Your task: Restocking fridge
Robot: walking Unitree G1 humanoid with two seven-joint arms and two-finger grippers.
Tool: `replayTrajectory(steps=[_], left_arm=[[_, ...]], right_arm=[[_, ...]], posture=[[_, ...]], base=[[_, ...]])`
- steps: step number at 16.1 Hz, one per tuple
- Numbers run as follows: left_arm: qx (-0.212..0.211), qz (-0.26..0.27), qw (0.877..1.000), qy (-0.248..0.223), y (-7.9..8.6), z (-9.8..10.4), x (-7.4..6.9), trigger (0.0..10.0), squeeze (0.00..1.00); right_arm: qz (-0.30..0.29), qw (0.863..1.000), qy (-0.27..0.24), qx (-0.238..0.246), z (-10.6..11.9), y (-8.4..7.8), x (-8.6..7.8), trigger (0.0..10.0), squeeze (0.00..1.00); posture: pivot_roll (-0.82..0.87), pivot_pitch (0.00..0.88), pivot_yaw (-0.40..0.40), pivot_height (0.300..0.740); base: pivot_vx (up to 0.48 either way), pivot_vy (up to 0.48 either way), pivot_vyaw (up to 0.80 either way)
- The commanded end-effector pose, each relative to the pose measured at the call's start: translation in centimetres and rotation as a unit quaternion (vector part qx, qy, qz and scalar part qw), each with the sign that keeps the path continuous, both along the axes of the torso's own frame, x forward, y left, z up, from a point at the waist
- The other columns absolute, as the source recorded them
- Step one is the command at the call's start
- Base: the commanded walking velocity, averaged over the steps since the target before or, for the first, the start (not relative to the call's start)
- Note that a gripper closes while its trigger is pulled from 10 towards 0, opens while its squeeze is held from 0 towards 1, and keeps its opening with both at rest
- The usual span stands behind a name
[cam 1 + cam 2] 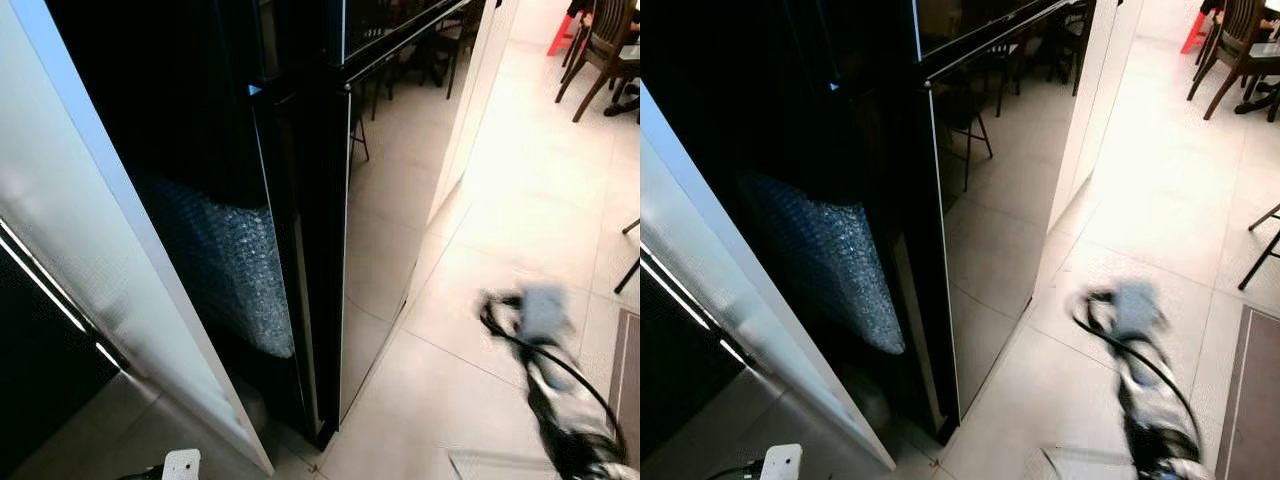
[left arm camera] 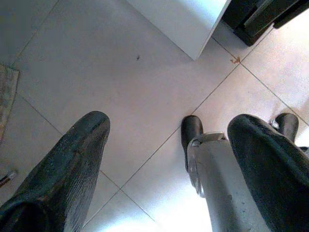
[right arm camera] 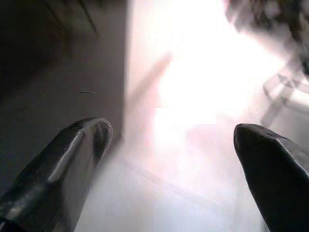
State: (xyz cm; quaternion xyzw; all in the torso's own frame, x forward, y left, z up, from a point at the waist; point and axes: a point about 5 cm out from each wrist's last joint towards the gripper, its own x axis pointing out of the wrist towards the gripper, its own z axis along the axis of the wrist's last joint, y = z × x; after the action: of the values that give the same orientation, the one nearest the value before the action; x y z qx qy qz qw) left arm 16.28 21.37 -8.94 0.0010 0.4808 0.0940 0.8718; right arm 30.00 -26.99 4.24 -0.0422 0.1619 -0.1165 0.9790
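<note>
**Closed fridge ahead, both pincers empty**

Left pincer (image 2: 164,159): hanging low over pale floor tiles (image 2: 96,72), fingers spread, nothing held. Centre: tall glossy black fridge (image 1: 390,200), door shut, likely heavy, slick glass; best taken along its vertical door edge. Right pincer (image 3: 169,159): blurred, fingers apart, empty, well right of the fridge.
</note>
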Motion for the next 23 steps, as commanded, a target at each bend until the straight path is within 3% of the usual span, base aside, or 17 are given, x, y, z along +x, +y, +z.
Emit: replayTrajectory(steps=[1, 2, 4, 6, 8, 10, 14, 23], left_arm=[[0.002, 0.003, 1.000, 0.007, 0.1, -0.1, -0.2, 10.0, 0.00], [0.002, 0.004, 1.000, 0.007, 0.0, -0.1, -0.2, 10.0, 0.00], [0.001, 0.007, 1.000, 0.007, 0.0, -0.1, -0.2, 10.0, 0.00], [0.001, 0.012, 1.000, 0.006, 0.0, -0.1, -0.2, 10.0, 0.00], [0.002, 0.012, 1.000, 0.008, 0.2, -0.1, -0.3, 10.0, 0.00], [0.004, 0.009, 1.000, 0.009, 0.3, -0.1, -0.3, 10.0, 0.00], [0.009, 0.005, 1.000, 0.009, 0.7, 0.0, -0.2, 10.0, 0.00], [0.009, 0.006, 1.000, 0.009, 0.8, 0.0, -0.2, 10.0, 0.00]], right_arm=[[-0.017, 0.996, 0.081, 0.029, -3.4, -0.1, -2.5, 10.0, 0.00], [-0.017, 0.994, 0.106, 0.030, -4.3, 0.0, -3.2, 10.0, 0.00], [-0.003, 0.977, 0.212, 0.005, -7.8, 0.8, -6.8, 10.0, 0.00], [0.021, 0.961, 0.277, 0.022, -10.4, 2.4, -9.8, 10.0, 0.00], [0.053, 0.944, 0.324, 0.040, -12.3, 4.7, -12.4, 10.0, 0.00], [0.092, 0.932, 0.349, 0.042, -13.2, 6.2, -13.6, 10.0, 0.00], [0.112, 0.918, 0.381, 0.015, -14.1, 7.4, -15.2, 10.0, 0.00], [0.158, 0.909, 0.385, -0.002, -14.1, 8.9, -14.9, 10.0, 0.00]], posture=[[-0.14, 0.000, 0.019, 0.740], [-0.14, 0.000, 0.019, 0.740], [-0.11, 0.000, 0.010, 0.740], [-0.10, 0.000, 0.010, 0.740], [-0.10, 0.000, 0.018, 0.740], [-0.10, 0.000, 0.034, 0.740], [-0.10, 0.000, 0.039, 0.740], [-0.09, 0.000, 0.040, 0.740]], base=[[0.000, 0.000, 0.00], [0.000, 0.000, 0.00], [0.000, 0.000, 0.00], [0.000, 0.000, 0.00], [0.000, 0.000, 0.00], [0.000, 0.000, 0.00], [0.000, 0.000, 0.50], [0.000, 0.000, 0.80]])
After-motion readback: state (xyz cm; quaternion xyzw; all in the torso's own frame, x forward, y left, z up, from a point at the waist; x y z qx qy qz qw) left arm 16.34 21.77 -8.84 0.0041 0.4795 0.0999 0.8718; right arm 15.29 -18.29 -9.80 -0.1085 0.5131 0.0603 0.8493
